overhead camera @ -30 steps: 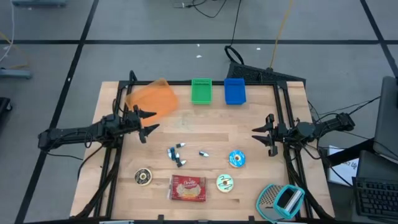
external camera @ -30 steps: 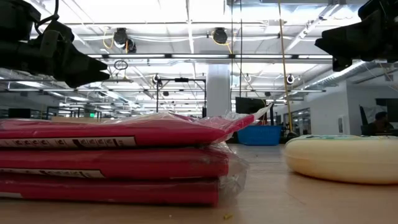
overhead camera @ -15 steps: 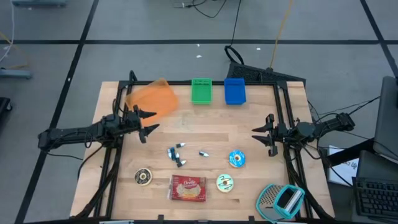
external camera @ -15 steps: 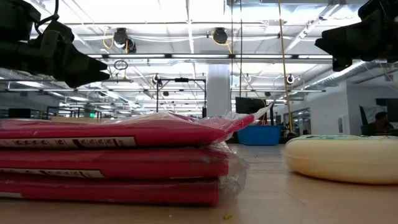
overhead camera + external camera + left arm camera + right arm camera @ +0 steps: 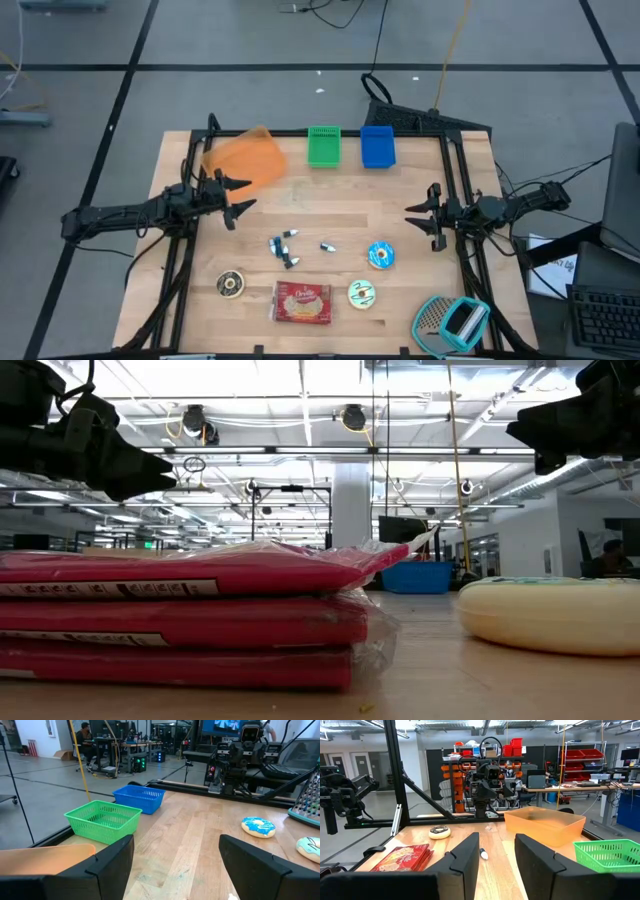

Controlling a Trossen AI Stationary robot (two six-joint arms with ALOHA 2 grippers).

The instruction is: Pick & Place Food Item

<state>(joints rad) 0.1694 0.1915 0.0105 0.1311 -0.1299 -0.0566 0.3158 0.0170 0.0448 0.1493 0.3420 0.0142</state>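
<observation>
In the low view the red cracker packet [image 5: 185, 615] fills the foreground, cut off at the left edge, hiding most of the bench [image 5: 330, 215]. The cream donut [image 5: 550, 613] beside it runs off the right. Farther back, both arms hover empty: the left gripper [image 5: 236, 195] spread wide, the right gripper [image 5: 420, 217] partly parted. The blue-iced donut [image 5: 381, 256] lies near the right gripper, apart from it.

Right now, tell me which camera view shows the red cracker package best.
The high view: the red cracker package lies fully visible, label up. The low view shows only its side edge; the right wrist view shows it partly, at an angle; the left wrist view misses it.
</observation>
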